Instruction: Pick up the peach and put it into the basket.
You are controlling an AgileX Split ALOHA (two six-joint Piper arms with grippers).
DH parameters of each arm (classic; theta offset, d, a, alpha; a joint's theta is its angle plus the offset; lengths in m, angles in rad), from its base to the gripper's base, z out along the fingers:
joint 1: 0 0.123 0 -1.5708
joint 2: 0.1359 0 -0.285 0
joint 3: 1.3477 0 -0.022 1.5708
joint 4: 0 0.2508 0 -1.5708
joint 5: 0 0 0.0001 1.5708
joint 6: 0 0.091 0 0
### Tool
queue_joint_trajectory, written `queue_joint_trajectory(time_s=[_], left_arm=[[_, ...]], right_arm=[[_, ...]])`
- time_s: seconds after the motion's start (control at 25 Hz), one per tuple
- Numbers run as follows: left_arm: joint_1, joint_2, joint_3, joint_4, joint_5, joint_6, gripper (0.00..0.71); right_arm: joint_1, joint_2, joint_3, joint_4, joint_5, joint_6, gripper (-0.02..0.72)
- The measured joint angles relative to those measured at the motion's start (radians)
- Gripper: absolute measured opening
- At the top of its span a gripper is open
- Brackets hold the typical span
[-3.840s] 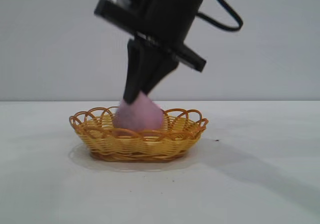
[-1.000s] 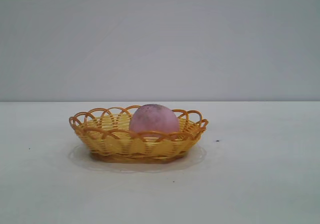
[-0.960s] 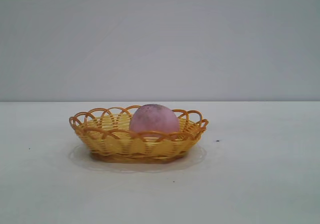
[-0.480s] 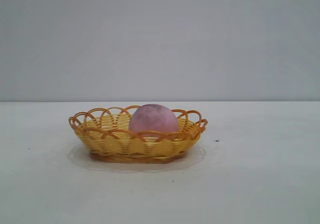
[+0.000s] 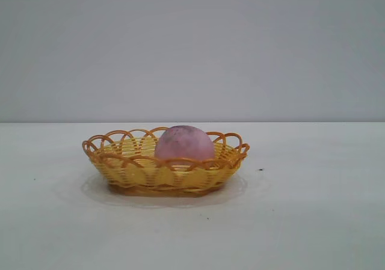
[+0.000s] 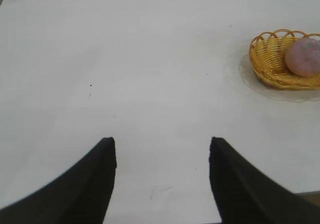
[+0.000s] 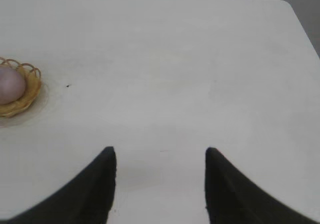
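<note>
The pink-mauve peach (image 5: 184, 142) lies inside the yellow-orange wicker basket (image 5: 129, 169) on the white table. Both also show in the left wrist view, the peach (image 6: 303, 57) in the basket (image 6: 265, 64), and in the right wrist view, the peach (image 7: 10, 84) in the basket (image 7: 30, 92). Neither arm appears in the exterior view. My left gripper (image 6: 161, 143) is open and empty, far from the basket over bare table. My right gripper (image 7: 160, 151) is open and empty, also far from the basket.
The white table (image 5: 313, 222) spreads around the basket, with a grey wall behind. A small dark speck (image 5: 261, 169) lies right of the basket. The table's far corner (image 7: 287, 7) shows in the right wrist view.
3.8 s ago a gripper held the peach in the basket. It has let go and withdrawn out of the exterior view; the peach rests in the basket. Over the last second nothing moves.
</note>
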Motion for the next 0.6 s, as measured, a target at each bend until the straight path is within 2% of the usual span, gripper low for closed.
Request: queue_joint_trajectory(time_s=[0.04,0.08,0.12,0.6], left_arm=[[0.0,0.0,0.0,0.0,0.0,0.0,0.365],[0.0,0.0,0.0,0.0,0.0,0.0,0.365],[0.0,0.0,0.0,0.0,0.0,0.0,0.365],[0.0,0.0,0.0,0.0,0.0,0.0,0.365]], right_arm=[[0.0,0.0,0.0,0.0,0.0,0.0,0.315],[0.0,0.0,0.0,0.0,0.0,0.0,0.262],[0.0,0.0,0.0,0.0,0.0,0.0,0.248],[0.0,0.0,0.0,0.0,0.0,0.0,0.258]])
